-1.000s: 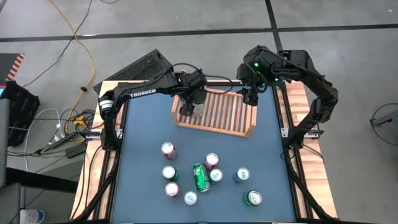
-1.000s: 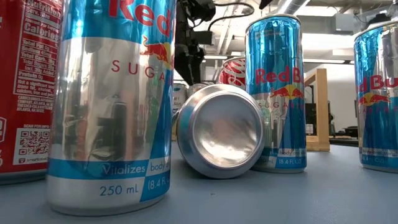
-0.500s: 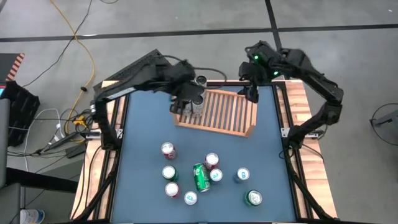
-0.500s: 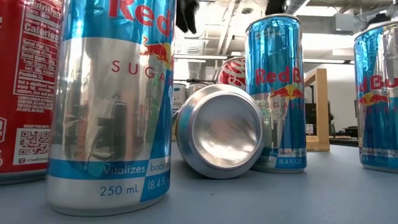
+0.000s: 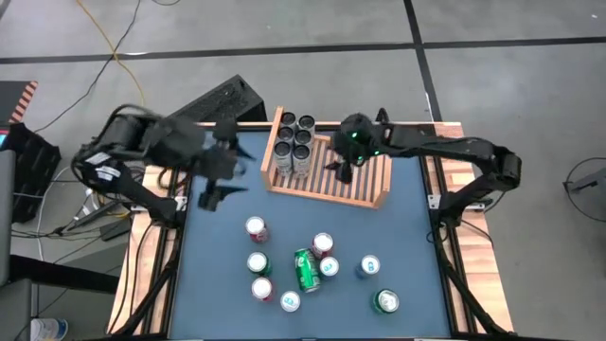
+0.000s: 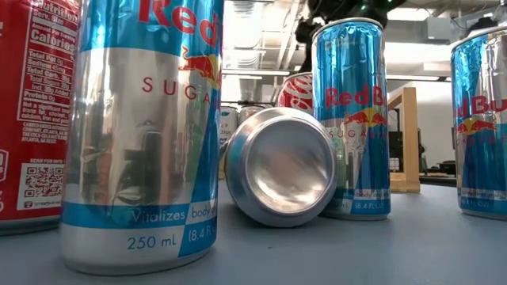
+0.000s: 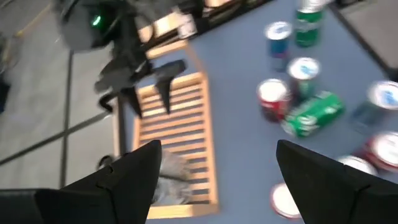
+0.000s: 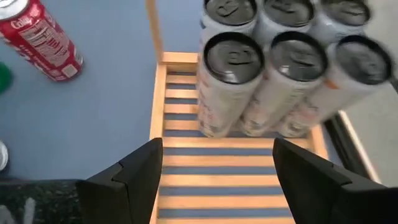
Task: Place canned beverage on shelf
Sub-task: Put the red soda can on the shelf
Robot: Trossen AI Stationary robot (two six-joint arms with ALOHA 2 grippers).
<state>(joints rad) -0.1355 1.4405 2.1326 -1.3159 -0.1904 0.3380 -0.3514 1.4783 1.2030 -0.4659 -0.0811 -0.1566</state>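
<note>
Blue bench (image 5: 218,275) w/ 1 wooden shelf (image 5: 365,185) at its far edge. 6 cans (image 5: 294,145) stand packed in shelf's left end; 9 more cans (image 5: 308,270) on bench, 1 lying flat. Left hand (image 5: 220,180) beside shelf, fingers apart, empty. Right hand (image 5: 343,170) over shelf, fingers apart, empty.

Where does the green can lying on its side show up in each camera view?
High view: green can lying amid the upright cans.
Low view: in the middle, end-on.
Left wrist view: beside a red can.
Right wrist view: not in it.
Shared landmark: the shelf.
</note>
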